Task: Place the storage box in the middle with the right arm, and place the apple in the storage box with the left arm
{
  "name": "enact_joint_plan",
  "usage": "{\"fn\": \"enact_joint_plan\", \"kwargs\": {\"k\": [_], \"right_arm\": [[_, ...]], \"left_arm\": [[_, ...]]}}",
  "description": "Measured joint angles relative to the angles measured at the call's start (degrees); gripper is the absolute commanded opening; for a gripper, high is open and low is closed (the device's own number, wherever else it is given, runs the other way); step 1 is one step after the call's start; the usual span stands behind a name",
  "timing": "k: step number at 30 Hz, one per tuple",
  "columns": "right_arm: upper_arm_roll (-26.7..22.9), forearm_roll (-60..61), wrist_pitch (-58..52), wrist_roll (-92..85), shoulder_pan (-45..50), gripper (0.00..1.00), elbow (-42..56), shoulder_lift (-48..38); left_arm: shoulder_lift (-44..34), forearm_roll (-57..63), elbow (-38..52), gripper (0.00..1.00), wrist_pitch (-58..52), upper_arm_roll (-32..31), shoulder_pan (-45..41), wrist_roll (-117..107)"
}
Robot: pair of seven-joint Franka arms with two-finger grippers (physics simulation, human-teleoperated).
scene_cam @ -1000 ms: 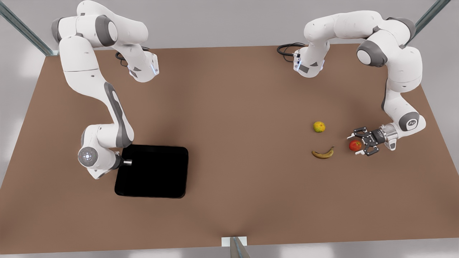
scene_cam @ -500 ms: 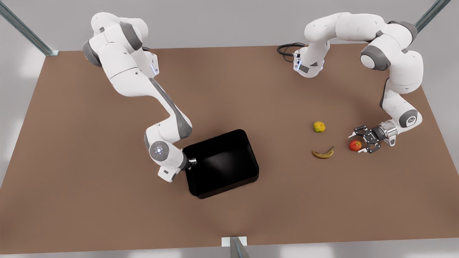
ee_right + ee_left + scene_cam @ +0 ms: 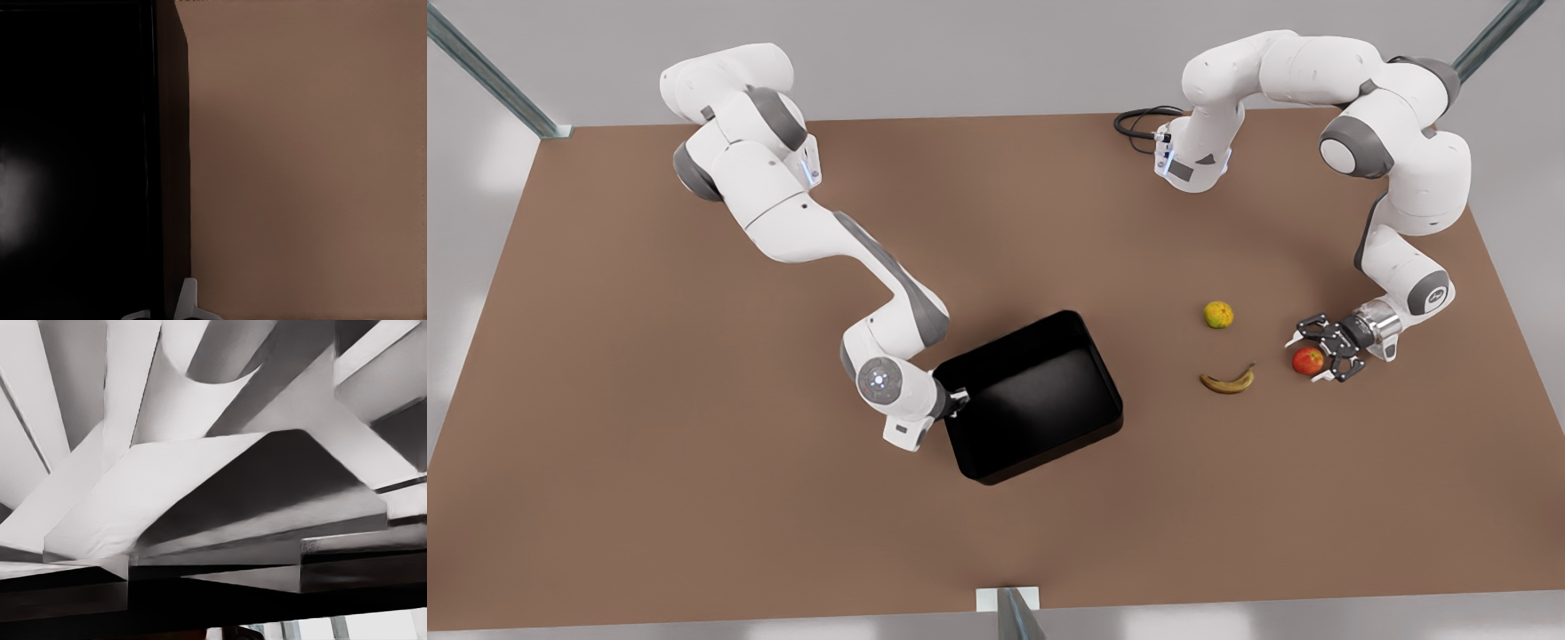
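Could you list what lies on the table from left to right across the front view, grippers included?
Right gripper at the storage box's rim → storage box → yellow-green fruit and banana, roughly level → apple → left gripper, fingers spread around the apple.

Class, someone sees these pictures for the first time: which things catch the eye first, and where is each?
The glossy black storage box stands out near the table's middle, with the right gripper clamped on its wall at the front view's left. At the front view's right, the left gripper stands open around the red apple, beside a banana and a yellow-green fruit.
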Motion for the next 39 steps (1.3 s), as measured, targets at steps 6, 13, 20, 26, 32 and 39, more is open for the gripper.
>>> {"fn": "enact_joint_plan", "kwargs": {"k": [6, 13, 20, 26, 32, 39], "right_arm": [[0.0, 0.04, 0.78, -0.14, -0.38, 1.0, -0.04, 0.18], [0.4, 0.04, 0.78, -0.01, -0.53, 1.0, 0.08, -0.04], [-6.45, 11.76, -27.15, 0.3, -4.89, 1.0, 1.56, -22.53], [-31.56, -1.68, -50.97, -10.08, -10.93, 1.0, -3.77, -42.77], [-30.93, -1.19, -50.76, -9.96, -11.33, 1.0, -5.01, -36.77], [-30.84, -1.01, -50.81, -10.07, -11.6, 1.0, -4.75, -36.21]], "left_arm": [[0.01, -0.35, 0.1, 0.62, -0.11, -0.08, 0.1, -0.76], [-0.03, 0.02, 0.3, 0.46, 0.12, -0.11, 0.04, -1.95], [-10.39, -2.09, 3.75, 0.46, 1.04, -0.08, -3.36, -17.5], [-19.55, 6.2, 12.69, 0.46, 13.81, -11.14, -13.86, -31.33], [-20.92, 34.42, 21.52, 0.46, 27.8, -31.51, -22.3, -65.07], [-15.87, 66.24, 21.2, 0.47, 46.88, -47.08, -28.66, -101.43]]}}
